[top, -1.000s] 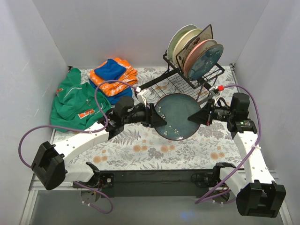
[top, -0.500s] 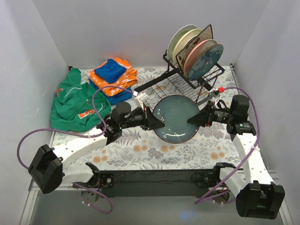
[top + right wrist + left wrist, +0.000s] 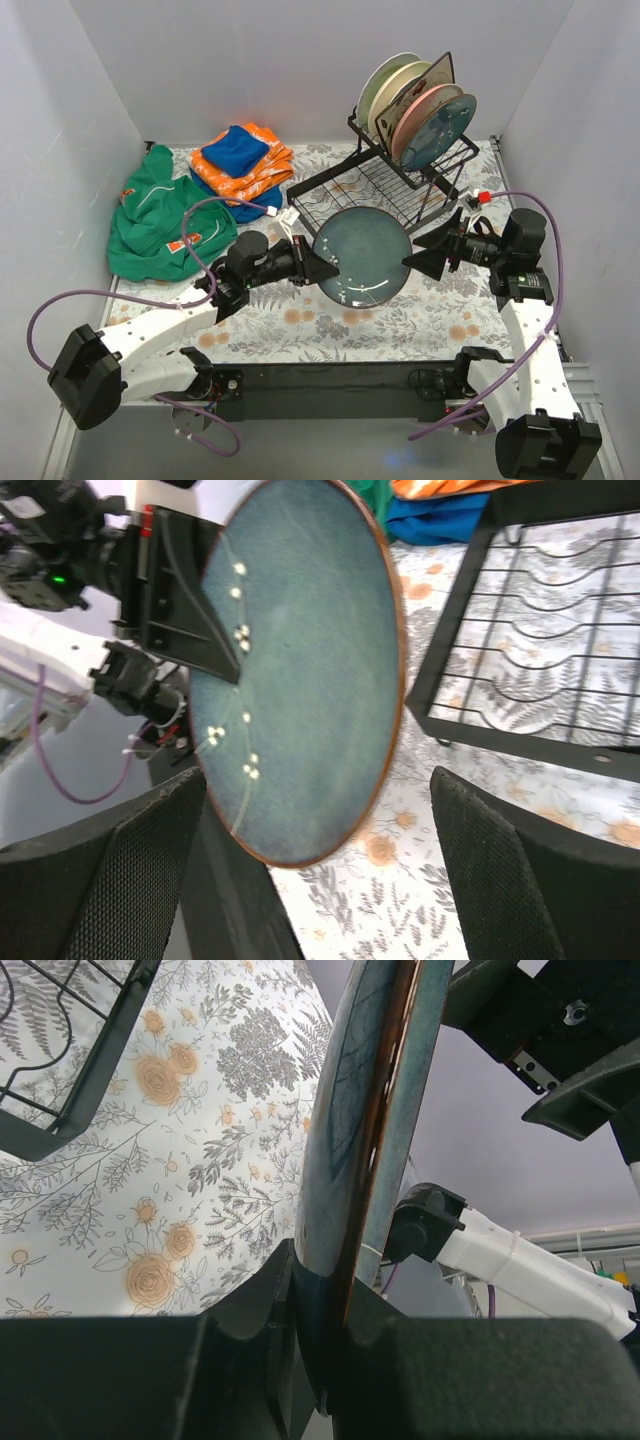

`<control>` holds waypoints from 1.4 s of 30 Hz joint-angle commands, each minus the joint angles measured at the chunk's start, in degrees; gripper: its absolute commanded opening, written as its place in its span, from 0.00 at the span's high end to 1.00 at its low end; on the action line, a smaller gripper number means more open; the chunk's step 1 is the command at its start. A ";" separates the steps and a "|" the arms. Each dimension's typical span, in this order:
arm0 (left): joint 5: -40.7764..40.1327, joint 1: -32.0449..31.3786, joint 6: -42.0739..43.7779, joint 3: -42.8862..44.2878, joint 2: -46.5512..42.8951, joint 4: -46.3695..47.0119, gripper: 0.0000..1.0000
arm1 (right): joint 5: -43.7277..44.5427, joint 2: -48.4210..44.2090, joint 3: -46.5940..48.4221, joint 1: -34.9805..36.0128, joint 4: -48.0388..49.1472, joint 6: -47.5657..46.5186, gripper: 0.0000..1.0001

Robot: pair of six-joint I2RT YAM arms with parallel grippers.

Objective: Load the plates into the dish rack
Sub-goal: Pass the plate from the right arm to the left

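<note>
The right gripper (image 3: 412, 253) has just let go, jaws wide; the left gripper (image 3: 325, 264) alone clamps the teal plate (image 3: 365, 255), ready for the dish rack (image 3: 380, 190) beyond.

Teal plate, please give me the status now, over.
Left gripper shut on teal plate rim, plate tilted. Right gripper open, clear of plate. Dish rack lower slots free, nothing between.

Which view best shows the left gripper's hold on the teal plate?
Left wrist: the left gripper pinches the teal plate edge-on at its rim. Top external shows it small; right wrist shows the plate's face.
</note>
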 commanded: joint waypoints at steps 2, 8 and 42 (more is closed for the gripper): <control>-1.65 0.35 1.18 1.98 -7.91 5.97 1.00 | 5.40 -2.75 0.95 -2.34 -3.19 -5.74 0.02; -3.15 0.35 4.95 2.95 -10.81 -0.18 1.00 | 8.40 -4.33 2.97 -6.37 -6.36 -9.26 0.02; -8.34 0.44 18.23 23.07 -5.46 -7.31 1.00 | 16.57 -4.78 3.50 -22.38 -9.79 -13.05 0.02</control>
